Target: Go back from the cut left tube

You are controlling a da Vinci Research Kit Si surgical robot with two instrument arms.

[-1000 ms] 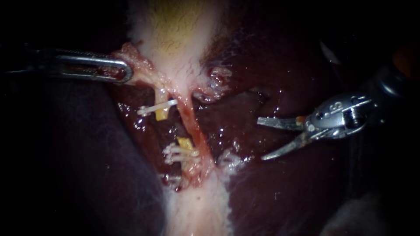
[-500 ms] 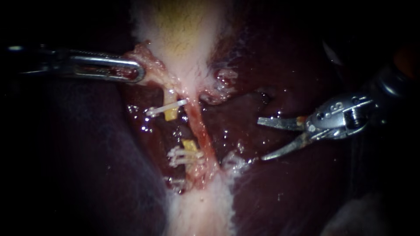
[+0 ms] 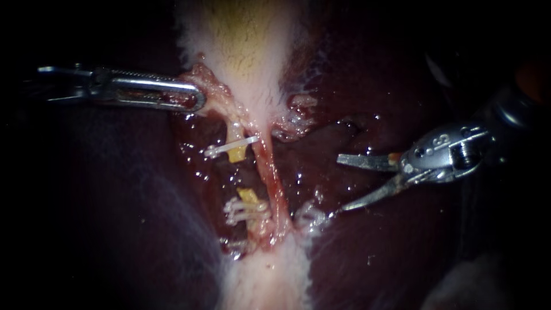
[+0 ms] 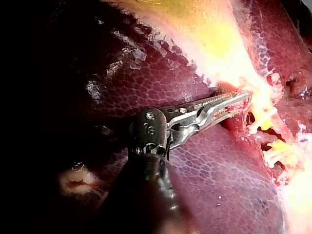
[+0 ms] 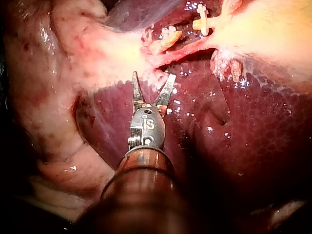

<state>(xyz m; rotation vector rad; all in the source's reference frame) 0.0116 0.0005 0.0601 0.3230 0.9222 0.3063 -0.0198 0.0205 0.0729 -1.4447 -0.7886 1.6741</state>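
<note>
The left tube is cut in two. Its upper stump (image 3: 236,150) carries one white clip (image 3: 229,148); its lower stump (image 3: 248,197) carries white clips (image 3: 244,211). Beside them the pink right tube (image 3: 271,172) runs whole. My left instrument (image 3: 195,97) has its jaws shut on reddish tissue at the gallbladder (image 3: 247,46) neck; the left wrist view shows the left instrument (image 4: 243,100) biting that tissue. My right instrument (image 3: 342,182) lies over the liver (image 3: 373,74), right of the tubes, blades open and holding nothing. In its wrist view my right instrument (image 5: 154,78) is just short of the pale tissue.
Dark red liver surrounds the field on both sides. A pale band of tissue (image 3: 264,281) runs down from the clipped stumps. A small pit in the liver (image 3: 347,121) lies above the right instrument's blades. Pale fatty tissue (image 5: 53,122) lies beside the right instrument's shaft.
My left instrument has moved to the right with the tissue it holds, carrying the tubes and clips the same way. The right instrument has stayed where it was, blades still open.
</note>
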